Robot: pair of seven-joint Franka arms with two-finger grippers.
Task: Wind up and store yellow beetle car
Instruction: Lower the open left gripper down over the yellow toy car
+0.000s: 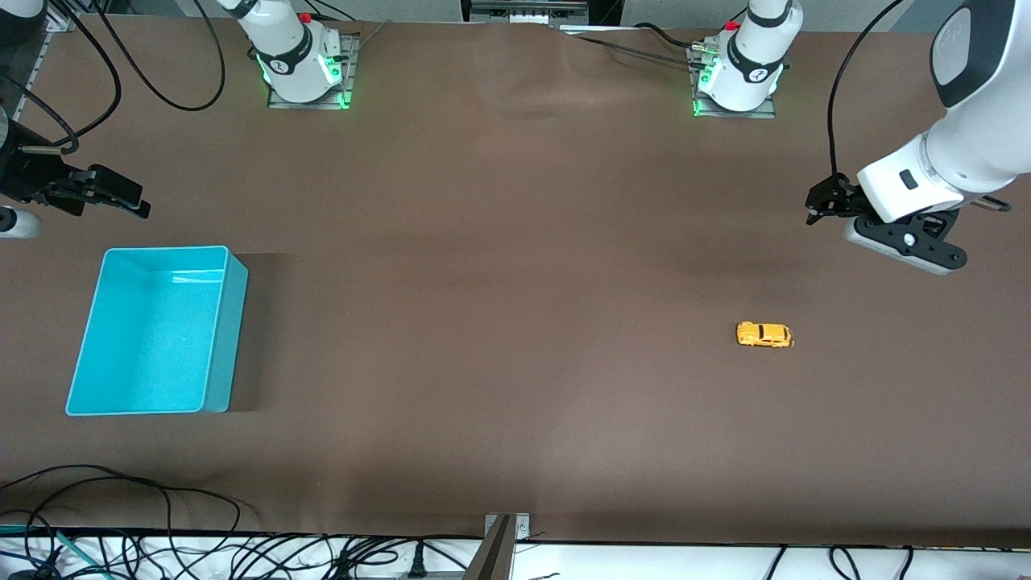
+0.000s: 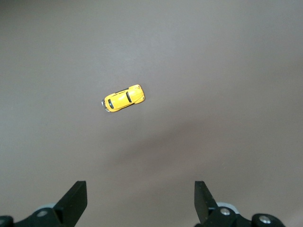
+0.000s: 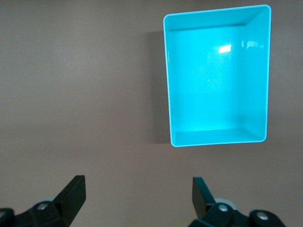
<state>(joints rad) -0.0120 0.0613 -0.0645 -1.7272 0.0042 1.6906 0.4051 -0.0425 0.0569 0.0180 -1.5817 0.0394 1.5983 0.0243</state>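
The yellow beetle car (image 1: 765, 334) stands on its wheels on the brown table toward the left arm's end; it also shows in the left wrist view (image 2: 123, 98). My left gripper (image 1: 818, 206) hangs open and empty in the air above the table, off to one side of the car, apart from it (image 2: 140, 189). The turquoise bin (image 1: 231, 338) sits empty toward the right arm's end; the right wrist view shows its rim (image 3: 166, 80). My right gripper (image 1: 133, 201) hangs open and empty above the table beside the bin (image 3: 138, 185).
The two arm bases (image 1: 306, 68) (image 1: 737, 76) stand at the table's edge farthest from the front camera. Loose black cables (image 1: 161, 515) lie along the edge nearest the camera, with a metal bracket (image 1: 506, 536) at its middle.
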